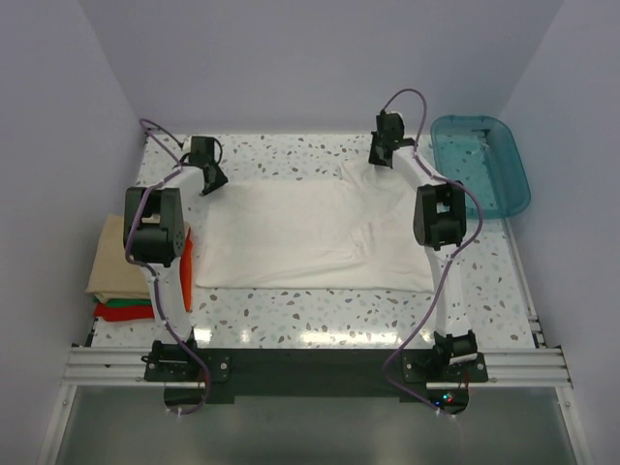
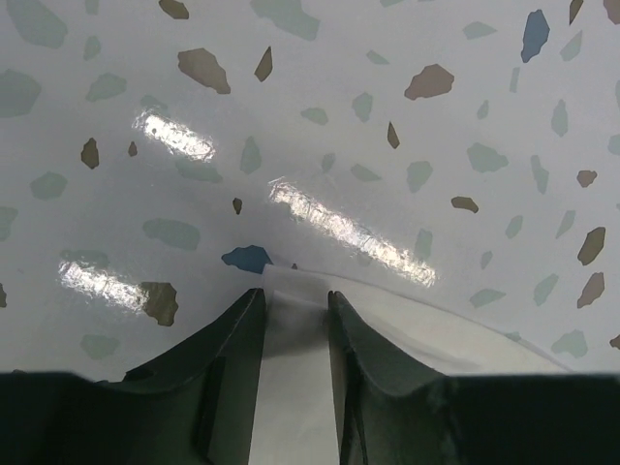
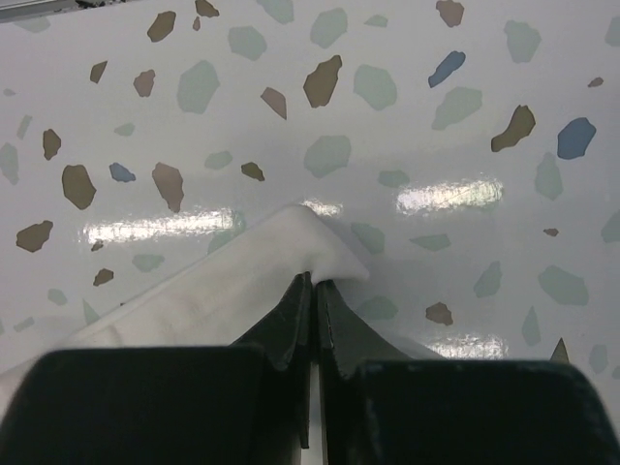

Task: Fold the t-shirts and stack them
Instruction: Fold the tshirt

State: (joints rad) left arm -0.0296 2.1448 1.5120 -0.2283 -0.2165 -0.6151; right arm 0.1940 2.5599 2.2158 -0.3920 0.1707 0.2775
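Black fingers of the right gripper point(image 3: 313, 283) are pressing together, pinching a raised fold at the far right corner of the white t-shirt point(image 3: 262, 266). Across the cloth, the left gripper point(image 2: 294, 302) is straddling the far left corner, its jaws standing apart with the hem lying between them. The shirt is lying spread flat on the speckled table point(image 1: 291, 315). Folded t-shirts point(image 1: 121, 271), tan over red, are sitting stacked at the left edge, and a teal bin point(image 1: 481, 165) is resting at the far right.
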